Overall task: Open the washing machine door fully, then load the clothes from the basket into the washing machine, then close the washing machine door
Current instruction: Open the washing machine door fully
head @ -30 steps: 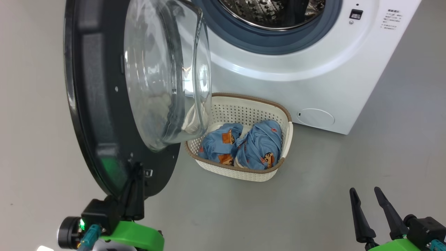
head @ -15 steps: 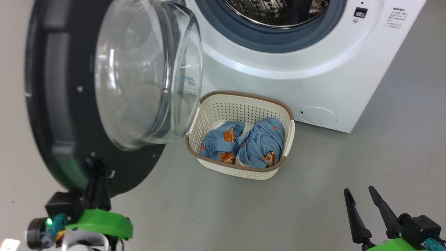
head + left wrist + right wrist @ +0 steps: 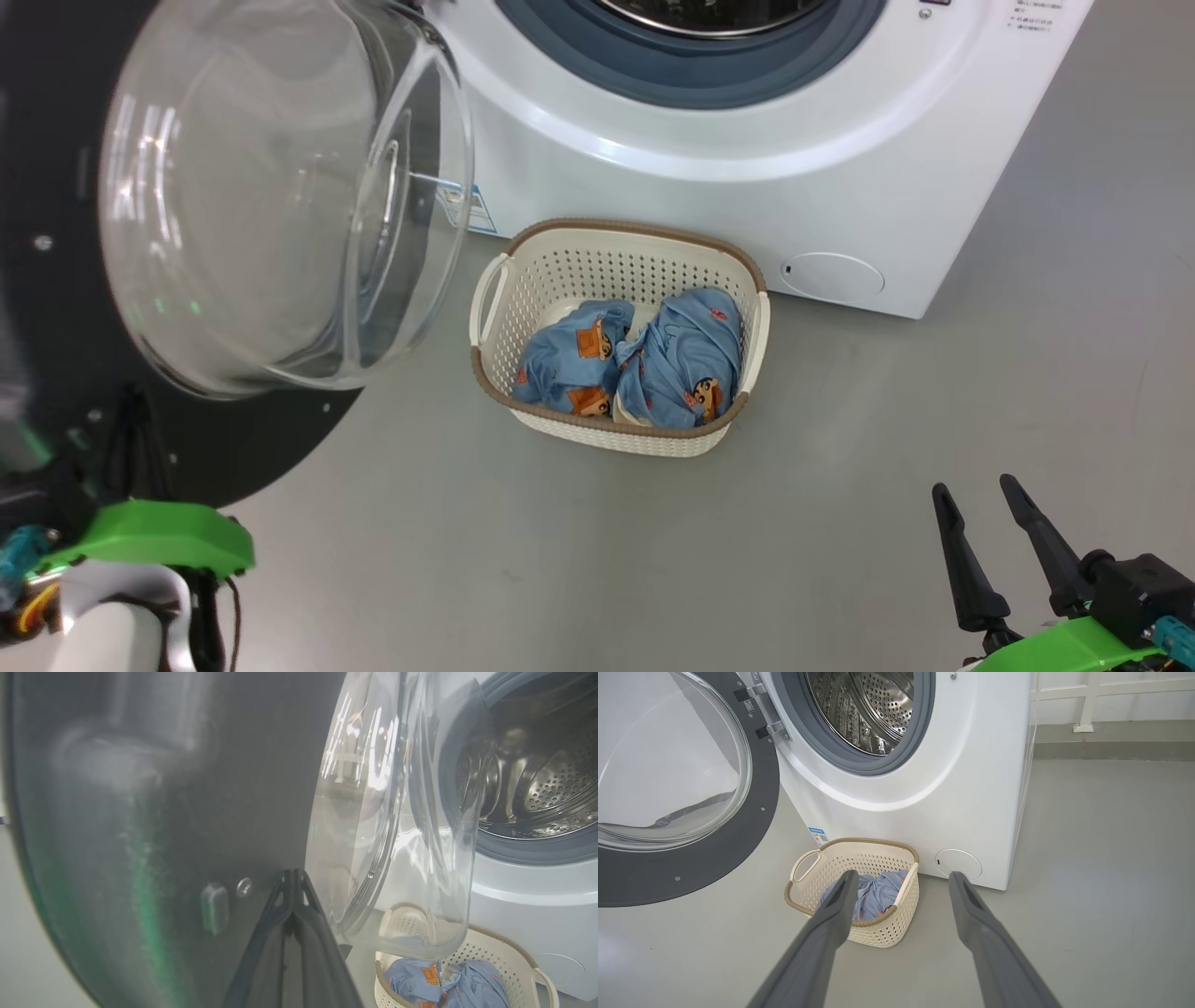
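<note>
In the head view, the washing machine door (image 3: pixel 252 205) is seen swung out at the left. Its glass bowl is turned toward the basket (image 3: pixel 607 439), which is set on the grey floor (image 3: pixel 840 523) just in front of the washing machine (image 3: pixel 747 205). The clothes (image 3: pixel 644 364) are bundled inside the basket. The left gripper (image 3: pixel 138 415) is laid against the door's black rim. The right gripper (image 3: pixel 973 485) is held low at the right, spread wide and empty.

In the left wrist view, the left gripper (image 3: pixel 292 875) is pressed shut (no gap is visible), with its tips on the door's dark inner face. The steel drum (image 3: pixel 551 779) is seen past the glass.

In the right wrist view, the right gripper (image 3: pixel 903 877) is opened wide above the floor, apart from the basket and the clothes in it. The door is seen hanging open on its hinges.
</note>
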{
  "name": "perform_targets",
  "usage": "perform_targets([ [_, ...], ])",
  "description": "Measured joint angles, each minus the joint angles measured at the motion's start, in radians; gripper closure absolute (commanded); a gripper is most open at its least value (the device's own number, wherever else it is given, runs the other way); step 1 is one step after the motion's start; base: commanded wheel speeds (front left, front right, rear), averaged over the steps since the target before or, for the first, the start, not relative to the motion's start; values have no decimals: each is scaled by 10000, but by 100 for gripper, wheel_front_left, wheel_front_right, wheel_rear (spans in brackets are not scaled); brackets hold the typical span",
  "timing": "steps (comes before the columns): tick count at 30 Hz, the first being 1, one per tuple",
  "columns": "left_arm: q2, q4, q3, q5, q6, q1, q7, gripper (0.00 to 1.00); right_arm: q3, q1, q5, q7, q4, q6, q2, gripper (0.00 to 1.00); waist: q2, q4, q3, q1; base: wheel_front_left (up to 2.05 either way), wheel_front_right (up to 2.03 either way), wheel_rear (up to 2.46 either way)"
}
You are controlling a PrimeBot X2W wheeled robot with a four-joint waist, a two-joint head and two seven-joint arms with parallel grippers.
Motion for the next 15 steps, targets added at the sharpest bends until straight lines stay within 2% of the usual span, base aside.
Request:
perform_targets([
  [12, -4, 583, 1373, 100, -31, -687, -29, 100, -50, -47, 0, 268, -395, 0, -245, 0, -1, -198, 475, 0, 0, 0, 0],
  [15, -25, 802, 1810, 199, -173, -904, -29, 100, -71, -177, 0, 359, -483, 0, -290, 0, 0, -218, 598, 0, 0, 0, 0],
])
